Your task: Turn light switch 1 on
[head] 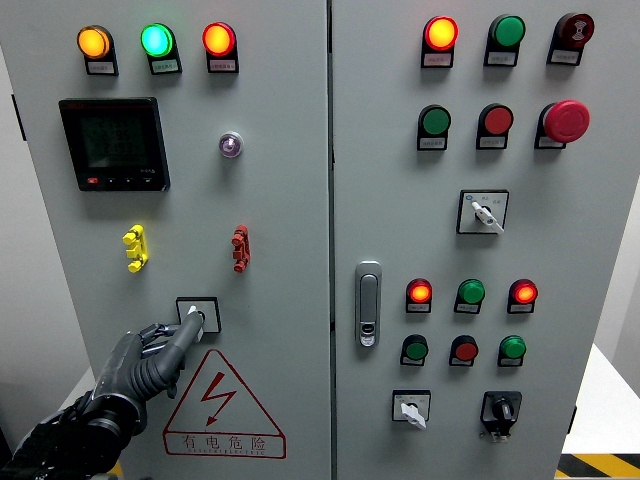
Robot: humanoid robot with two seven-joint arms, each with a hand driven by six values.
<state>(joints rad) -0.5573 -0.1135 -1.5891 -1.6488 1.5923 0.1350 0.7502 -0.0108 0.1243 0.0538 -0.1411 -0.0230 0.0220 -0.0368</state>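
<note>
One hand (150, 355), L, fingertip hides pt of switch (197, 315) knob.

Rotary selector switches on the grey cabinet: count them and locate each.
4: one on the left door touched by the left hand, one at the right door's middle, two at its bottom.

Grey cabinet (290, 240) with two doors, lamps (157, 40) and a meter (112, 143) on the left door, buttons (497, 120), turn switches (483, 212) and a handle (368, 303) on the right, warning triangle (222, 402) lower left.
</note>
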